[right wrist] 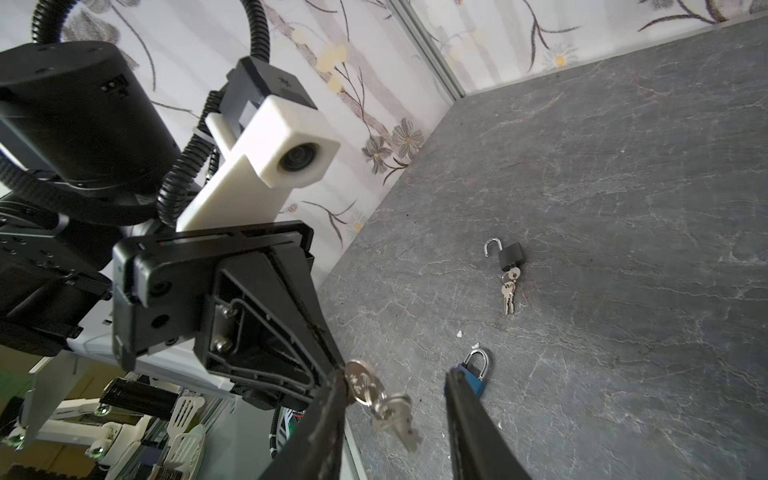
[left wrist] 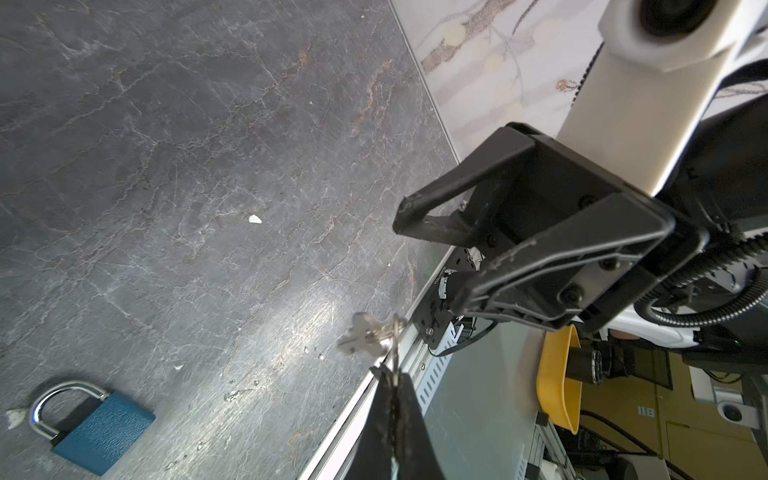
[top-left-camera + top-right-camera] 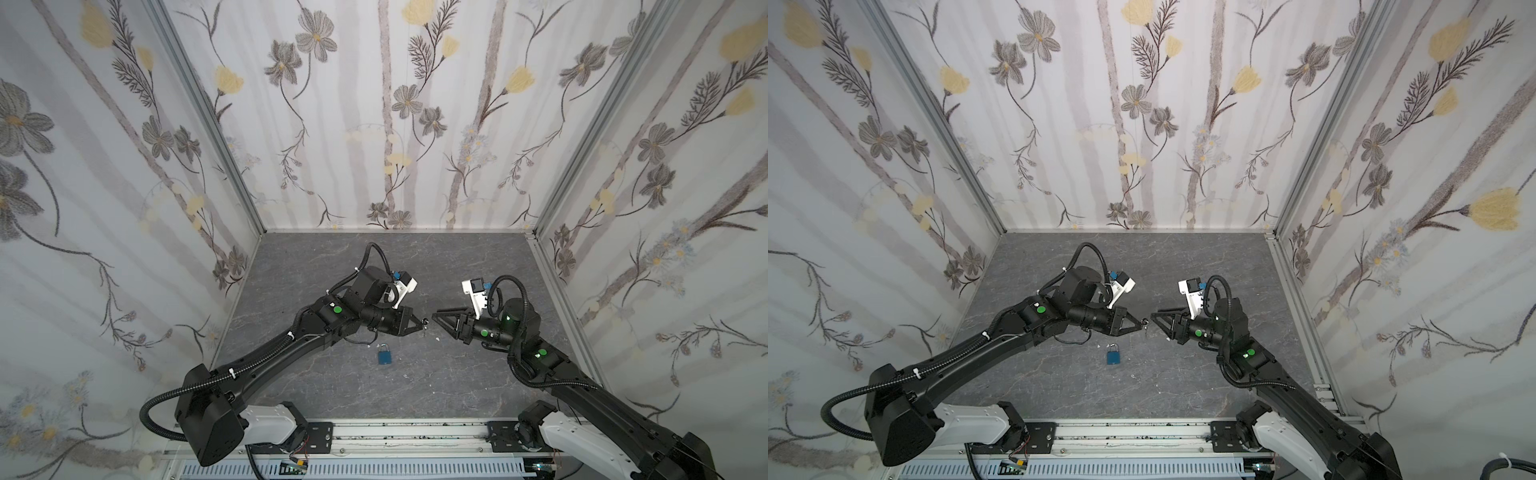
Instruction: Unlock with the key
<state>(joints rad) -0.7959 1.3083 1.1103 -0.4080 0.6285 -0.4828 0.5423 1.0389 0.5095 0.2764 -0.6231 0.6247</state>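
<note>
Left gripper (image 2: 388,376) is pinching key (image 1: 361,384); right gripper (image 1: 395,376) is hanging parted, empty; padlock (image 2: 99,432) is lying locked; insertion, turning remaining.

Robot lab cell, wallpapered panels (image 3: 374,104), aluminium frame (image 3: 208,116)

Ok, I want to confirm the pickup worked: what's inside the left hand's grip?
The left hand is shut on the keys: one round head is pinched at its tips, another key dangles free. How much metal sits between the fingers is covered.
</note>
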